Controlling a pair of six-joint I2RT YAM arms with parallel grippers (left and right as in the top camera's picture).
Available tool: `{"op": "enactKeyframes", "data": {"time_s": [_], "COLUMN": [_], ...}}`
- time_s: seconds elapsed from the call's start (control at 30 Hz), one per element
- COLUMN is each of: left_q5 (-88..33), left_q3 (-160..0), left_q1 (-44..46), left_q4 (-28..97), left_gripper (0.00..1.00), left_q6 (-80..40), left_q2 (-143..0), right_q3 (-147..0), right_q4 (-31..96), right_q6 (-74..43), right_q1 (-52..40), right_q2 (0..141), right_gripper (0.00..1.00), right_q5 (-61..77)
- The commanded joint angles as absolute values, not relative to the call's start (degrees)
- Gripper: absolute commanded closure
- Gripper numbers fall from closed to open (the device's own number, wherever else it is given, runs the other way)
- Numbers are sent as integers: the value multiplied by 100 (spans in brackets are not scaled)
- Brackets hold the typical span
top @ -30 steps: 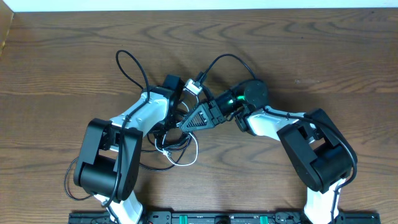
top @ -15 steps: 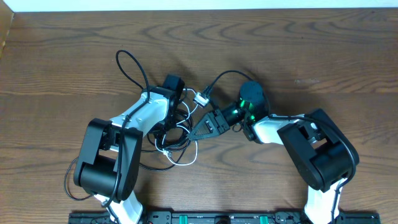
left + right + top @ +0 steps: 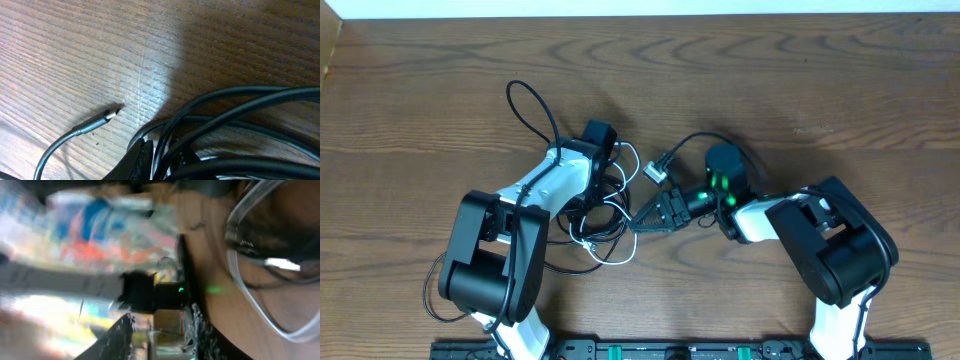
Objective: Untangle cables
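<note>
Pulled back toward its base since a second ago, the right end effector is followed by no cable, while the cables are left knotted on the counter by the left end effector, and whether any is clamped cannot be told.

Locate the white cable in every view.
Overhead: white cable loops left of centre, within the tangle.
Left wrist: not clearly seen; only black cables, lower right.
Right wrist: curves down the right side.
Shared landmark: the wooden table.
</note>
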State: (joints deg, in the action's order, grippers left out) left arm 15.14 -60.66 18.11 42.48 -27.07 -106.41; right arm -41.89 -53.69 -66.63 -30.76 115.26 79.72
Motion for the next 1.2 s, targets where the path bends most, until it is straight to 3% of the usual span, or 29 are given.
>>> {"op": "enactKeyframes", "data": {"time_s": [0.0,0.17,0.47,0.77,1.03,1.17], "left_q5": [1203,1201,1201,1201,1201,1201], "left_q3": [-5833,-5833,-5833,-5833,-5833,-5833], "left_q1": [1833,1833,1833,1833,1833,1833], "left_q4": [4259,4257,4257,4257,4257,4257], "left_gripper": [80,80,80,80,80,80], "left_q6": [-2753,-2753,-2753,-2753,-2753,-2753], "left_q2": [-10965,-10965,-10965,-10965,-10965,-10965], "right_q3": [-4141,-4141,-4141,-4141,-4141,-4141], "right_q4": [-4410,-3524,-3011,-2683,-3002,-3055], "right_q6": [-5336,-4598,-4595,-4619,-4672,-5037], "right_q1": [-3046,-3046,-3181,-3824,-4117,-4130], "right_q2": [11456,11456,11456,11456,11456,11456], "right_gripper": [63,63,47,44,54,69], "right_q5": [7048,6416,5395,4209,4110,4112]}}
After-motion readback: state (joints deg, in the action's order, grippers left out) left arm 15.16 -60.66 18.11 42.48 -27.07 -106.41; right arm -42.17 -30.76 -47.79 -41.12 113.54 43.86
